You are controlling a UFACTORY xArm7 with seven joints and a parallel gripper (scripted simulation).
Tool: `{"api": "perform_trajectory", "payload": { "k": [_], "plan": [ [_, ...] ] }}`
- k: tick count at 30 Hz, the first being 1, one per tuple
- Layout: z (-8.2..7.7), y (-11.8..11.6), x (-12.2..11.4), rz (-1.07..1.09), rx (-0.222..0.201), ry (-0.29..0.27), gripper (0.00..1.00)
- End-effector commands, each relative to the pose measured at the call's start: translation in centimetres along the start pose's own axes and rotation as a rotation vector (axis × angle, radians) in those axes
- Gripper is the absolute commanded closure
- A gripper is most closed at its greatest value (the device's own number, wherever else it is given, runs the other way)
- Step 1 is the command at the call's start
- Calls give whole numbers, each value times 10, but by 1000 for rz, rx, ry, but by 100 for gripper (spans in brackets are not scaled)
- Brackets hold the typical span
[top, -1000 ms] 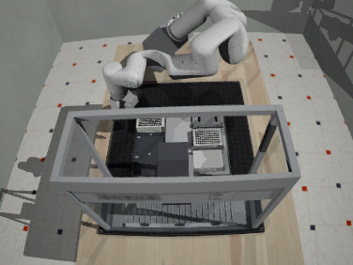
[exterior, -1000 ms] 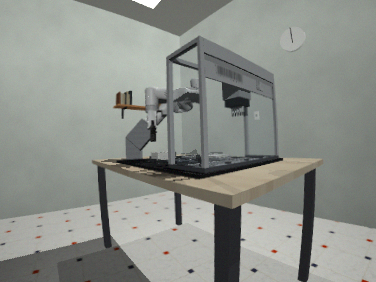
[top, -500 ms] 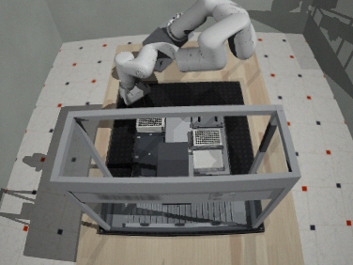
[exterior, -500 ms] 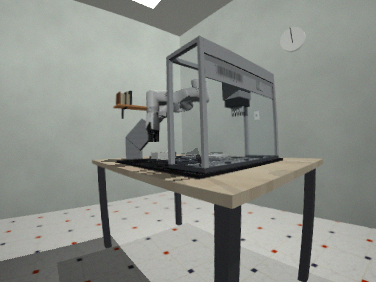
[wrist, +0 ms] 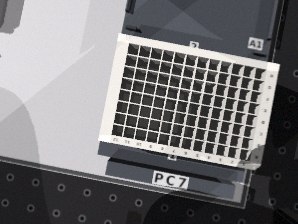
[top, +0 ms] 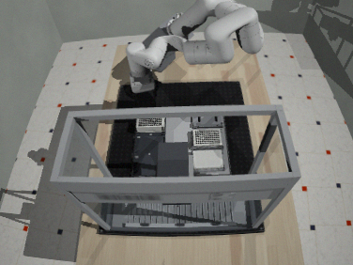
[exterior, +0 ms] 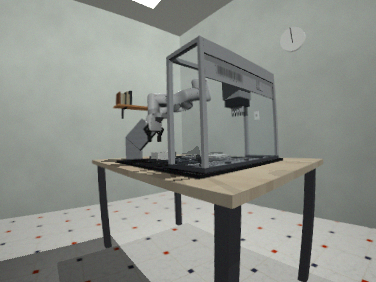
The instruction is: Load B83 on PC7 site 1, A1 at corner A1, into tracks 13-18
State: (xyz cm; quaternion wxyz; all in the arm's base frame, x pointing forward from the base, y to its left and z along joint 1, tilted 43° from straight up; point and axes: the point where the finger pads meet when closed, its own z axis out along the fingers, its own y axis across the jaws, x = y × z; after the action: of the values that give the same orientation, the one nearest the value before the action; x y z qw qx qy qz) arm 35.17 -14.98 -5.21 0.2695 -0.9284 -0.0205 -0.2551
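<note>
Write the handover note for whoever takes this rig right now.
Pincer: open, holding nothing, above the handle end of PC7.
B83: on site 1 next to the PC7 label. From these views I cannot confirm that it sits flat or that A1 is at the right corner.
B38 and B33: in their nests beside the apron. Sites 2 and 3 look bare.
PC7: loose on the apron, not in the rails.
Done: block moved to the carrier.
Left: check seating and A1, line the carrier up with tracks 13-18, push it in until the lamp lights, let go.
</note>
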Motion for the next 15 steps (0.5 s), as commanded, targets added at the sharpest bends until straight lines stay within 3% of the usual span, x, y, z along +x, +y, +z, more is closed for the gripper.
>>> {"api": "perform_trajectory", "payload": {
  "k": [1,15],
  "plan": [
    [-3,-17,-17,202,-15,-1,18],
    [-3,-17,-17,206,-15,-1,18]
  ]
}}
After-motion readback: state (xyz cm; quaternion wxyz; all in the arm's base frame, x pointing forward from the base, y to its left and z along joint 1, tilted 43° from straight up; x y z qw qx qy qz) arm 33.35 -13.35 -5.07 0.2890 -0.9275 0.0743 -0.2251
